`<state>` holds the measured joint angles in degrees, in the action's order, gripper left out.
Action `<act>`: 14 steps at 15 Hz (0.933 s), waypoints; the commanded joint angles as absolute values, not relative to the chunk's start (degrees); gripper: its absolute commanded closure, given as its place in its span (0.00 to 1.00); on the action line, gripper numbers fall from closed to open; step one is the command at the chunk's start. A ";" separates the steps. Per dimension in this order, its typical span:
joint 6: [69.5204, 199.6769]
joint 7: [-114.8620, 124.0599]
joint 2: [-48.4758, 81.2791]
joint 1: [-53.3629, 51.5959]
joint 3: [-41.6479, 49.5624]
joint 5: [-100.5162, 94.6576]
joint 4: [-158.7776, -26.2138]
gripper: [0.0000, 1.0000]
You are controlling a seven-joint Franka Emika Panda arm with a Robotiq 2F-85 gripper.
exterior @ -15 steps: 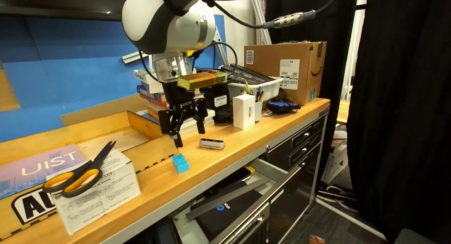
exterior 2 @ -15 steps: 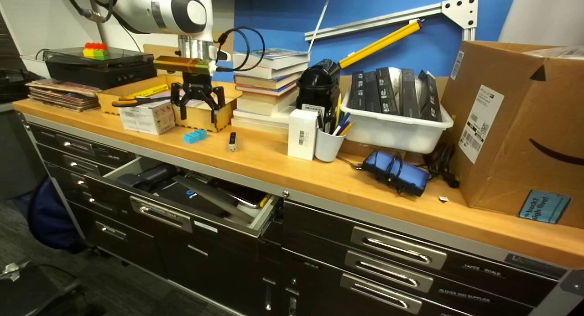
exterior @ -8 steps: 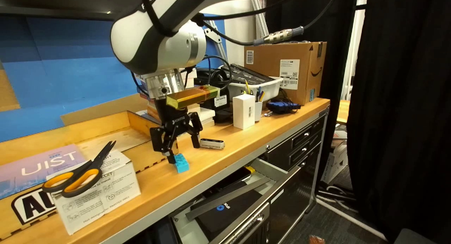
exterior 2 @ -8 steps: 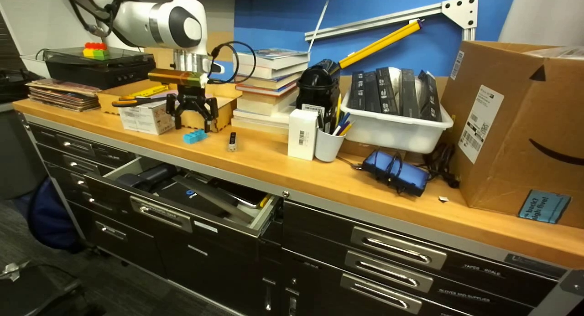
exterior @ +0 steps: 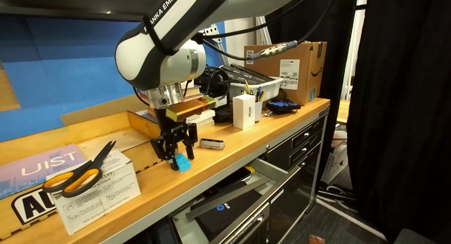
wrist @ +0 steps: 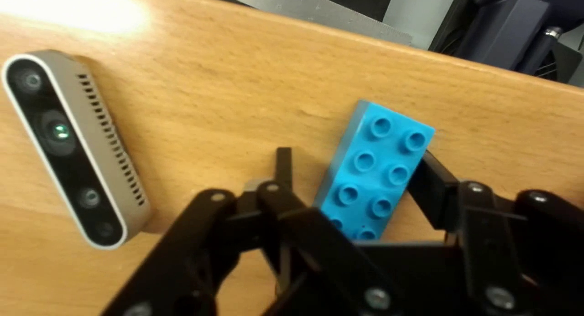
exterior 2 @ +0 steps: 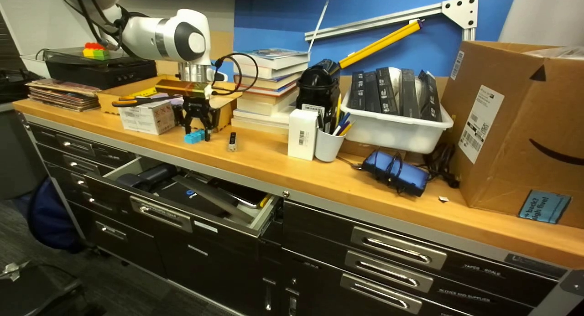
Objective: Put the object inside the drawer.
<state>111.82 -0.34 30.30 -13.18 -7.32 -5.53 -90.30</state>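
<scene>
Evidently, my end effector point(wrist: 356, 168) stood spread astride a light-blue toy building brick point(wrist: 374, 170) on the wooden surface point(wrist: 228, 101): one finger point(wrist: 433, 193) close at a long side, touching or not I couldn't tell, the other apart. I took this straddle as meant for a pinch across the narrow width. The brick lay studs-up, near the front edge; below, the drawer point(exterior 2: 116, 195) stood pulled out, presumably so I could lower it in.
</scene>
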 commanded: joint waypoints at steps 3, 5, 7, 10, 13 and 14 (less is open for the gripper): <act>112.64 -3.13 23.07 -11.67 -7.25 -6.70 -98.36 0.81; 113.29 -8.63 19.42 -9.10 -7.69 -5.55 -104.27 0.89; 112.20 -12.92 15.56 -6.79 -7.56 -4.19 -110.20 0.88; 113.42 -19.05 11.60 -4.47 -6.86 -5.68 -117.64 0.88; 115.02 -21.81 13.06 -3.48 -6.15 -7.78 -119.05 0.88; 116.06 -22.05 14.50 -3.54 -6.09 -8.72 -118.63 0.88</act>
